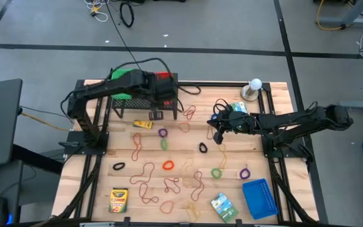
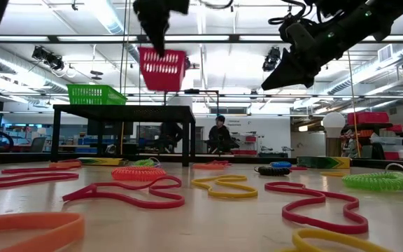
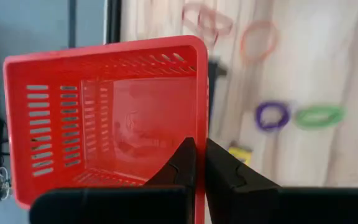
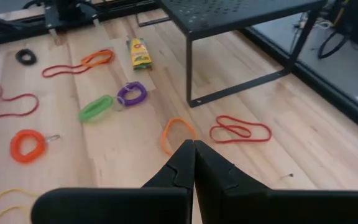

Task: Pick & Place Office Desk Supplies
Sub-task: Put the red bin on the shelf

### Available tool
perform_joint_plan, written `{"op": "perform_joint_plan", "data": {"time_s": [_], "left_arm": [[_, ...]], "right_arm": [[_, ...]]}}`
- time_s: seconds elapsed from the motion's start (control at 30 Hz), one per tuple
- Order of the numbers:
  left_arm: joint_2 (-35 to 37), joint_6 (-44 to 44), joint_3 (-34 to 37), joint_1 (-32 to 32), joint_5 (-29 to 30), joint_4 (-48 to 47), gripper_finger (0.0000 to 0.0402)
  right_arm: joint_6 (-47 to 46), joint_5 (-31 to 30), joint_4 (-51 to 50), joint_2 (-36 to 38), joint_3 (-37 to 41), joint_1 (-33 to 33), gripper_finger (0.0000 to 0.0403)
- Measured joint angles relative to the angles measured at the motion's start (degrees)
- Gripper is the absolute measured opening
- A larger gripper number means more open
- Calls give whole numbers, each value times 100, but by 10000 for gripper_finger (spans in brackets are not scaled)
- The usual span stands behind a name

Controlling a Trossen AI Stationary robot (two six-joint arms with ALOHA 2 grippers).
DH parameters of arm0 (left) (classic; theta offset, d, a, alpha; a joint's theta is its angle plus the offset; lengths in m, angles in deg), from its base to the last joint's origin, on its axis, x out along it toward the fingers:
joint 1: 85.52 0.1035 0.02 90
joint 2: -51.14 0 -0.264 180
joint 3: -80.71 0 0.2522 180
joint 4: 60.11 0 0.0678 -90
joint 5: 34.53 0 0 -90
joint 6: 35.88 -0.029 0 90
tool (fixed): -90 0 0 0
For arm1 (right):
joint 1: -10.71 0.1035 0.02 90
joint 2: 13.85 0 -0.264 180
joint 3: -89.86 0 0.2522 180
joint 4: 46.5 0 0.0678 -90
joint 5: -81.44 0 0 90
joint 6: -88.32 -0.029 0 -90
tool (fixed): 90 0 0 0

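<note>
A red slotted basket (image 3: 104, 118) hangs in the air over the black wire-mesh rack (image 4: 241, 12) at the table's far left, with my left gripper (image 3: 201, 146) shut on it; the low view shows the red basket (image 2: 163, 68) high above the table. A green basket (image 2: 96, 93) stands on the rack. Rubber-band loops such as a purple one (image 4: 132, 93) and a green one (image 4: 96, 107) lie on the wood, along with a crayon box (image 1: 118, 200) and a green packet (image 1: 222, 207). My right gripper (image 4: 194, 146) hovers shut over the table's middle, holding nothing. My left gripper pinches the red basket's side wall at its rim (image 3: 201, 124), one finger (image 3: 182, 163) inside the basket and one (image 3: 221, 167) outside. The fingers come from above, slanting down. The basket hangs below them, lifted clear of the rack and the table.
A blue basket (image 1: 259, 198) lies near the front right. A white ball on a round base (image 1: 254, 85) stands at the far right, with a second green packet (image 1: 238, 108) beside it. A second crayon box (image 1: 142, 124) lies by the rack's legs. Loops are scattered across the table's middle.
</note>
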Motion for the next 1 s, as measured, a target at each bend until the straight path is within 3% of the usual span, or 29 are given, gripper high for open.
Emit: {"op": "perform_joint_plan", "data": {"time_s": [0.17, 0.3, 0.7, 1.0], "left_arm": [[969, -706, 1360, 683, -174, 1060, 13], [1378, -1094, 1975, 1027, -617, 1424, 13], [1433, -1673, 2640, 1850, -1072, 1774, 15], [1431, -2044, 2699, 1992, -1226, 1780, 17]], "right_arm": [[-5, -129, 30, -2, 0, -2, 9], [-8, -187, 136, -2, 0, -19, 9], [-158, -284, 588, -2, 0, -229, 9], [-162, -283, 687, -3, 0, -301, 9]]}}
